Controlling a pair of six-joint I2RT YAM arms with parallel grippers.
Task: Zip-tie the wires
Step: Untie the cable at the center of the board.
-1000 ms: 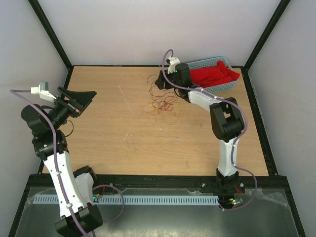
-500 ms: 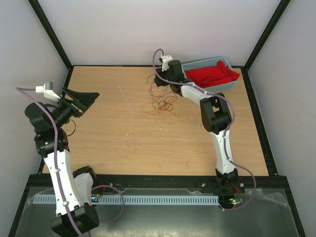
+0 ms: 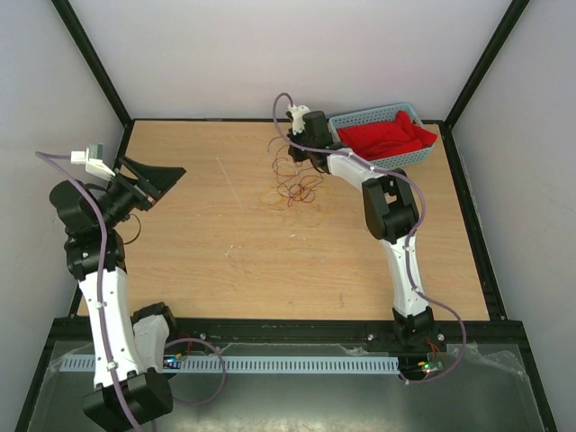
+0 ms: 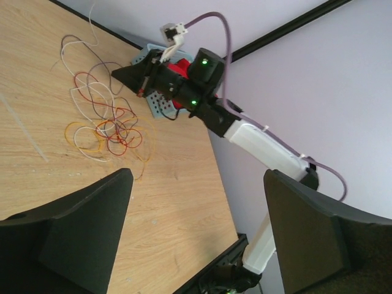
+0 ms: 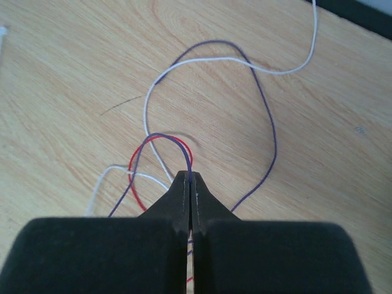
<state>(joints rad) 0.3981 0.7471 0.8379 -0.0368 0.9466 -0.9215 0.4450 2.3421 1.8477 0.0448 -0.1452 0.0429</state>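
Shifted leftward, right claw seemingly pinches strands of the wires; left claw hangs spread.

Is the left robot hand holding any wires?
No, the left gripper is open and empty, with the wires lying well beyond it.

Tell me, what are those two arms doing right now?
Right fingers shut on a few wires at the tangle's far edge. Left fingers open, empty, raised. Blue basket behind, not blocking.
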